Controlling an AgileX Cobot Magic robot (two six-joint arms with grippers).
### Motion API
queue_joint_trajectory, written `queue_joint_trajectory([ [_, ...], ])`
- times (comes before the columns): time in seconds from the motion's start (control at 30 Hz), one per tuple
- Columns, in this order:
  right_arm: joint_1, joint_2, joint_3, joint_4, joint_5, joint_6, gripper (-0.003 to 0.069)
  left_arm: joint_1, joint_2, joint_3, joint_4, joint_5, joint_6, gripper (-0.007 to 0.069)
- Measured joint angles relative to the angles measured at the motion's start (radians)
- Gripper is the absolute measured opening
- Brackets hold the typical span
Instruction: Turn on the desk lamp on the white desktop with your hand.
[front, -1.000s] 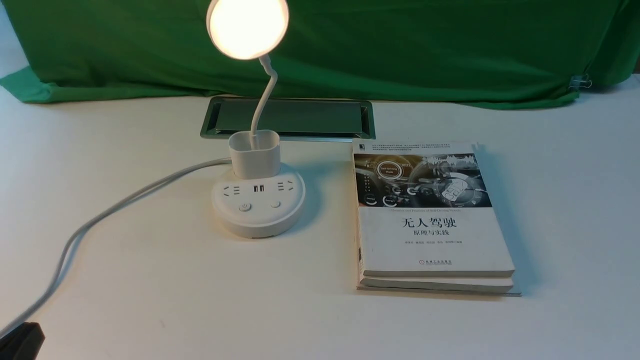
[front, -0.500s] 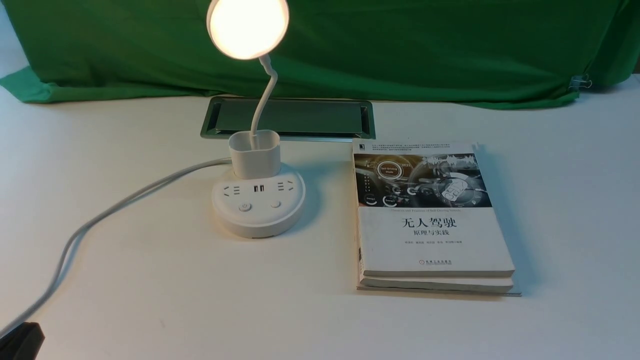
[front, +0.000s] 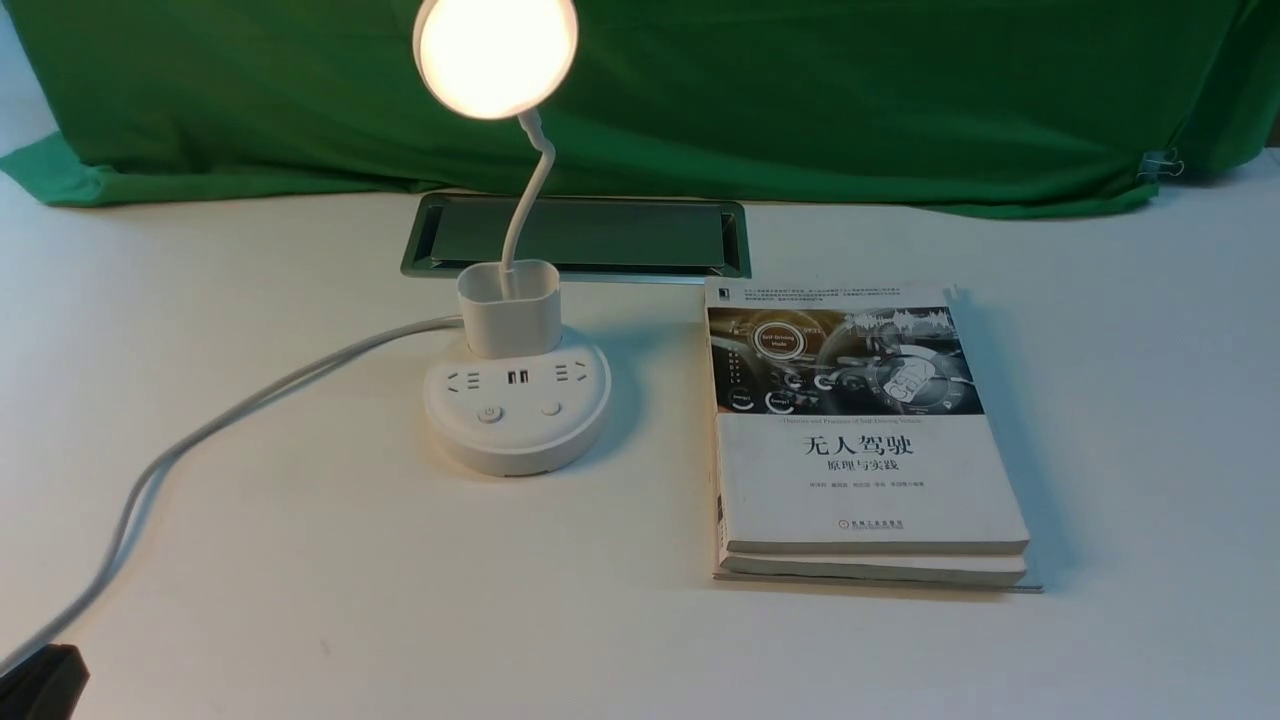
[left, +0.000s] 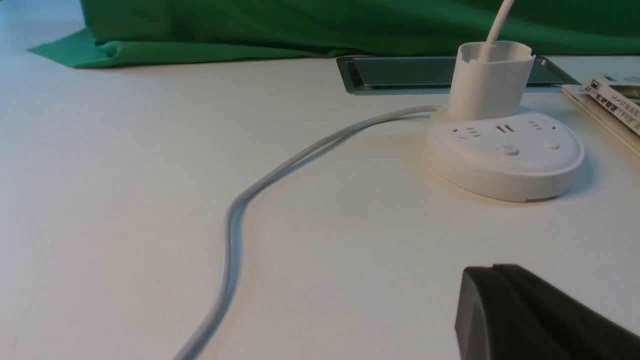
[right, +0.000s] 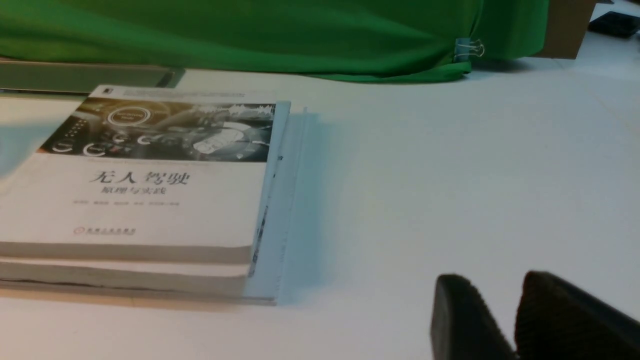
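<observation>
The desk lamp stands on the white desktop (front: 300, 560), left of centre. Its round disc head (front: 497, 55) glows warm white. Its round base (front: 517, 415) carries two buttons (front: 489, 413), and its grey-white cord (front: 200, 435) runs off to the near left. In the left wrist view the base (left: 505, 155) lies well ahead of my left gripper (left: 492, 271), which is shut and empty. Only a black corner of the left arm (front: 40, 682) shows in the front view. My right gripper (right: 495, 286) hovers low over bare desktop with a small gap between its fingertips, empty.
A stack of two white books (front: 860, 440) lies right of the lamp and also shows in the right wrist view (right: 145, 195). The metal-framed cable slot (front: 580, 235) sits behind the lamp. A green cloth (front: 800, 90) covers the back.
</observation>
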Motion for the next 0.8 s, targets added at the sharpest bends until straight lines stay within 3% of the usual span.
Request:
queue_joint_trajectory([
  [0.8,0.000,0.000,0.000,0.000,0.000,0.000,0.0238,0.000,0.000,0.000,0.003,0.000,0.012,0.0002],
])
